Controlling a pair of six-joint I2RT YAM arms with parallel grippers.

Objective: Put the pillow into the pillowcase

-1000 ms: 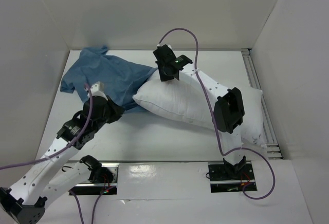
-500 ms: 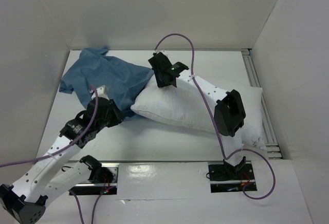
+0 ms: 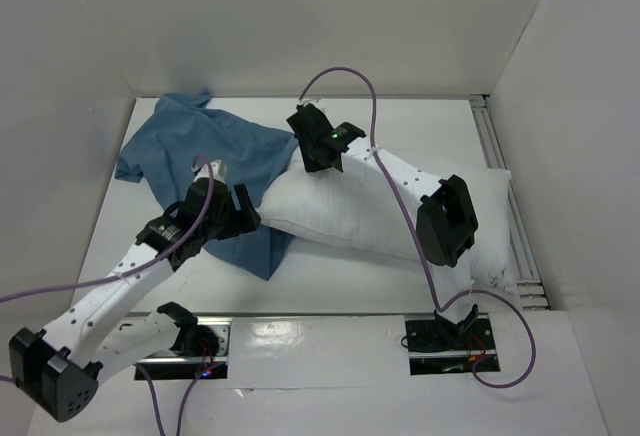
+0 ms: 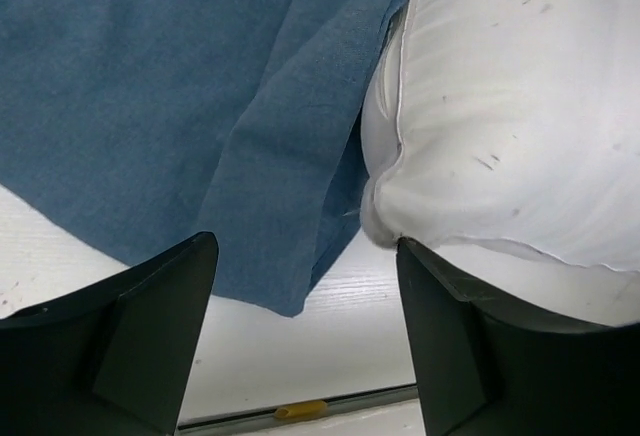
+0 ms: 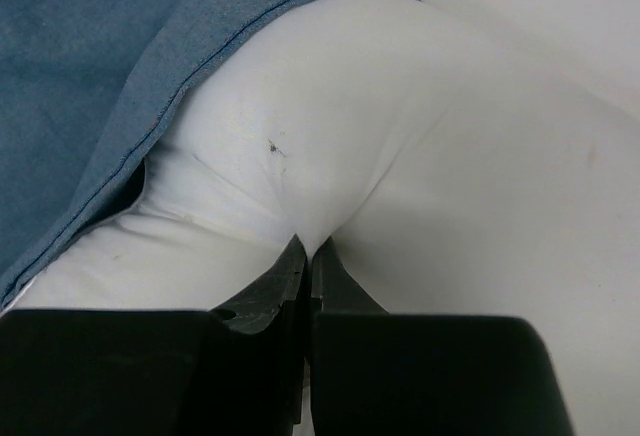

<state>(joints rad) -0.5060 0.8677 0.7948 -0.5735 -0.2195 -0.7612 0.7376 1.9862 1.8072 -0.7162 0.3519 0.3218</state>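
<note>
1. Change: the left tool (image 4: pixel 305 246) was pressed together a second ago. It now stands spread and holds nothing. It has also moved down beside the near-left corner of the pillow (image 3: pixel 370 206).
2. Change: a flap of the pillowcase (image 3: pixel 210 141) now lies drawn out toward the near side of the desk (image 3: pixel 330 276), just beside that pillow corner.
3. Change: the right tool (image 3: pixel 318 146) has shifted slightly left with the pillow end. It stays pressed together, pinching a fold of pillow fabric.
4. Task thing: the pillow lies diagonally across the desk. Only its left end sits at the pillowcase mouth, where the blue hem laps over it. Most of its length is still outside.
5. Meaning: judge the insertion as barely started. With the left tool released, nothing holds the mouth open, so expect a re-grip of the hem before further pushing.
6. Surroundings: the purple cable (image 3: pixel 345 74) loops above the right arm. A slotted rail (image 3: pixel 497 151) runs along the right edge of the desk.
7. Obstructions: the right arm lies across the pillow. The pillowcase is bunched toward the far-left corner, so the pocket looks collapsed.
</note>
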